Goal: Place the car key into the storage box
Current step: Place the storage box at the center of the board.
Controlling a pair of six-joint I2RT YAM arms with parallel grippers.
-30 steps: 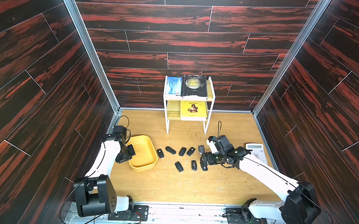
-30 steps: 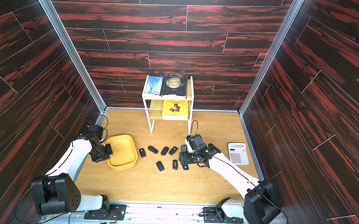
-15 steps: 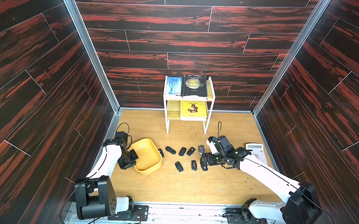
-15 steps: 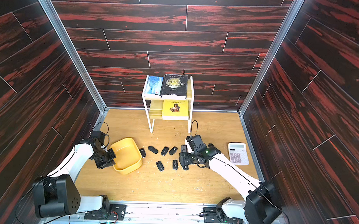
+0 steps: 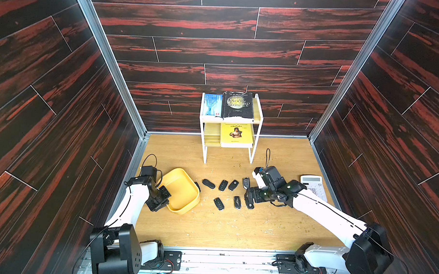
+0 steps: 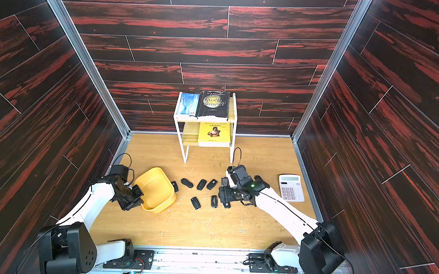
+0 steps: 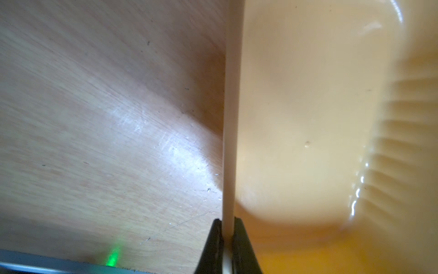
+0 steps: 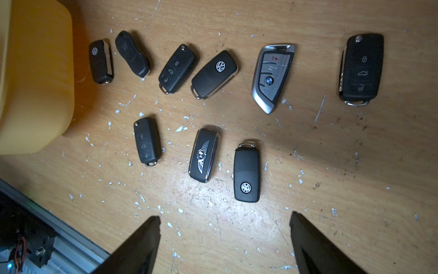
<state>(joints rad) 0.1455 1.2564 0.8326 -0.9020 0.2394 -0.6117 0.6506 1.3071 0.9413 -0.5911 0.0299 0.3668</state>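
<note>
Left pincer [image 7: 227,222] pinches the rim of the tilted yellow storage box [image 5: 180,191] near the worktop's [image 5: 235,226] left edge. Right pincer [image 8: 225,217], spread wide, hovers over car keys [image 8: 246,173] lying mid-worktop, just beside the box.

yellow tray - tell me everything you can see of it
The tray is a shallow rounded rectangle of glossy yellow plastic with a raised rim and ribs on one inner wall, and it is empty. It sits on the left of the wooden table, turned at an angle and seemingly tipped, with the gripped side raised. The left claw is shut on its thin rim. The nearest key lies just beside its wall; whether they touch I cannot tell.
</note>
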